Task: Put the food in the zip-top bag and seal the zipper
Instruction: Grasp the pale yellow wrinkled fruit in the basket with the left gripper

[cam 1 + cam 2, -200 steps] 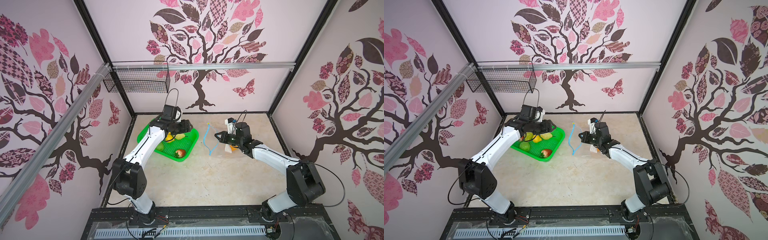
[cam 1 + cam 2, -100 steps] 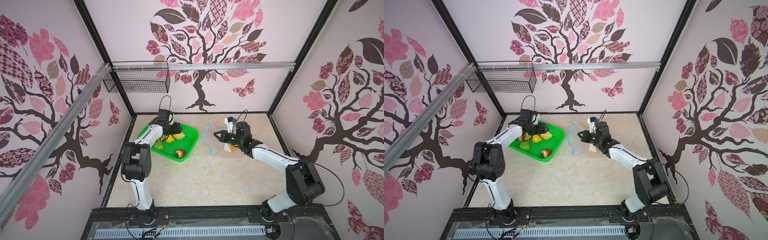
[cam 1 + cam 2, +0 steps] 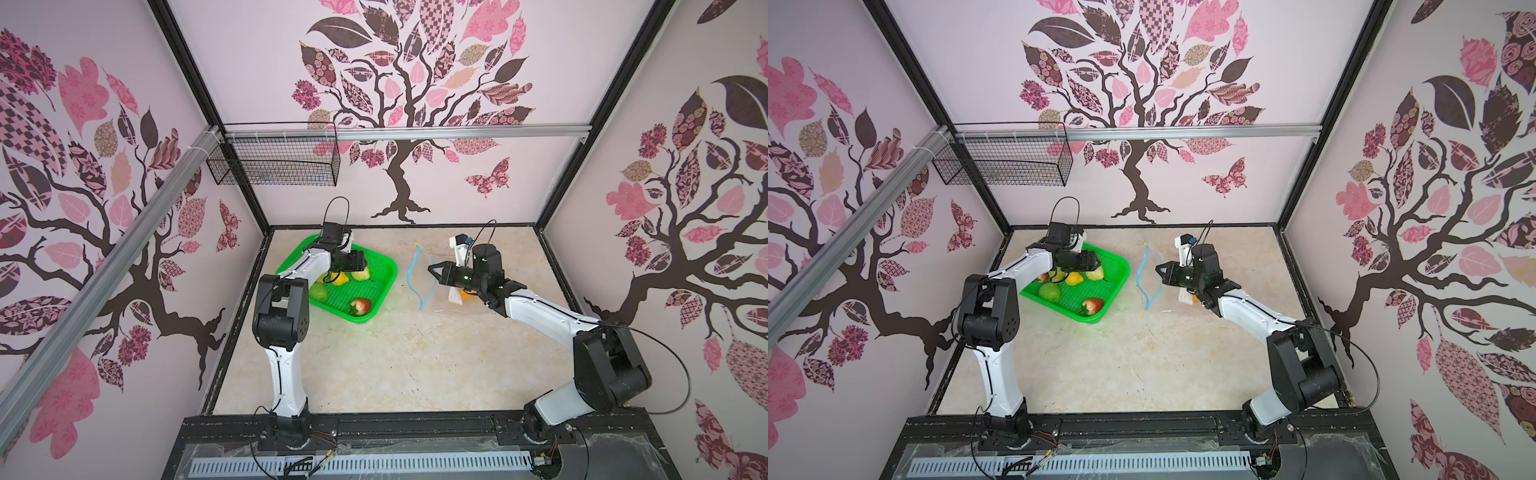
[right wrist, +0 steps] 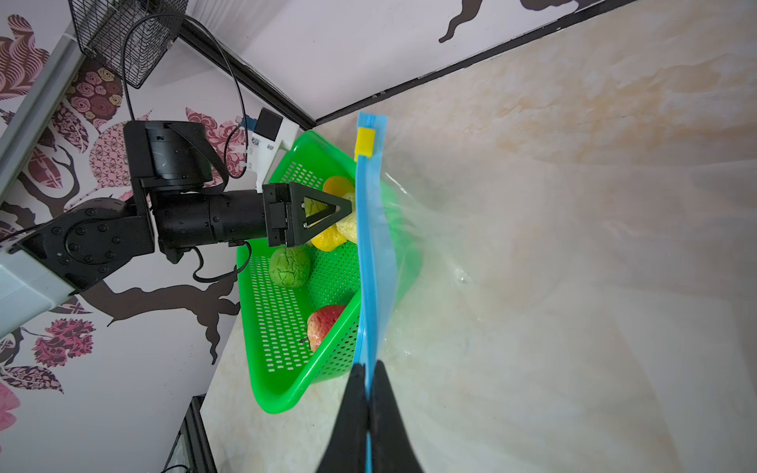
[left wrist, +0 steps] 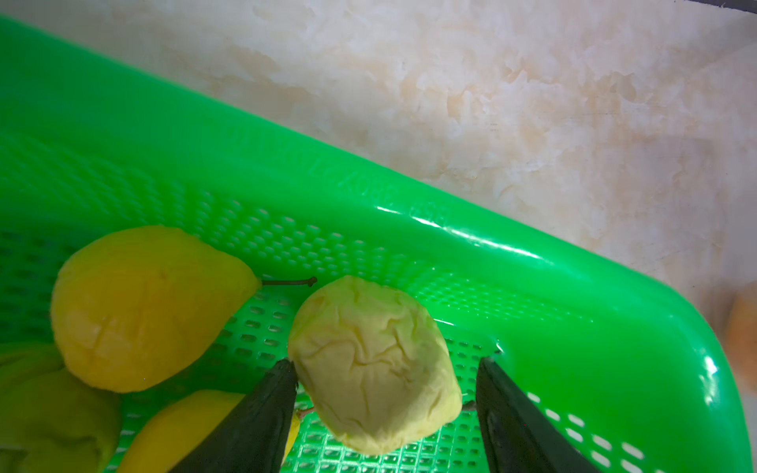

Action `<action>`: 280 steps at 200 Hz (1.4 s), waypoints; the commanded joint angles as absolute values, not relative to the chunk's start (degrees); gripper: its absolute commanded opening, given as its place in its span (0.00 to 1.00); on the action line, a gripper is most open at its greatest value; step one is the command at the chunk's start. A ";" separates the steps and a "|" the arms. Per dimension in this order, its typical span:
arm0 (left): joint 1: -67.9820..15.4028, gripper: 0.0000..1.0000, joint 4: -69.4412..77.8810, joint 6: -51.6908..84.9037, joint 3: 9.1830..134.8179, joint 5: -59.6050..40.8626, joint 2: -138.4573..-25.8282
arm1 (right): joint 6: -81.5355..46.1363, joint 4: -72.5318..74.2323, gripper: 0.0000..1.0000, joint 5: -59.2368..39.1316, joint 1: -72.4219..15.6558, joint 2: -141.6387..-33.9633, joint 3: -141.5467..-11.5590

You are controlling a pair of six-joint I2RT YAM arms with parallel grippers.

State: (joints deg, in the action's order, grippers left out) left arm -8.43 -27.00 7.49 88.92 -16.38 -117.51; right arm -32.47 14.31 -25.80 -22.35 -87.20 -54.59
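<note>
Your left pincer (image 5: 387, 362) stands open astride the pale lumpy piece (image 5: 368, 327) inside the green basket (image 5: 409, 213), next to a yellow fruit (image 5: 143, 303). Your right pincer (image 4: 368, 370) is clamped on the light blue zipper (image 4: 370, 245), holding the mouth of the clear bag (image 4: 442, 229) up off the surface (image 3: 415, 353), just beside the basket.

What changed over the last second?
Left elbow swung in toward the basket. Left claw came down into it, still open, around the pale lump. Nothing gripped or released. Right claw still shut on the zipper; bag unmoved.
</note>
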 commanded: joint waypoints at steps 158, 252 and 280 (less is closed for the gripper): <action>-14.94 0.76 -34.41 10.72 96.73 -0.65 -124.69 | -30.31 11.67 0.00 -24.61 -22.15 -82.88 -54.32; -15.53 0.50 -32.50 11.76 89.35 -1.44 -113.33 | -29.87 11.43 0.00 -24.13 -22.15 -81.74 -53.79; -16.38 0.51 -33.59 14.23 86.29 -4.45 -106.15 | -29.47 11.35 0.00 -23.82 -22.15 -81.19 -53.11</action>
State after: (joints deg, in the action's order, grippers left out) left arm -15.40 -33.28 11.81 89.73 -1.80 -113.16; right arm -30.59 11.73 -24.38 -22.35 -84.23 -53.63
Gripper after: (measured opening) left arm 0.600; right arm 0.050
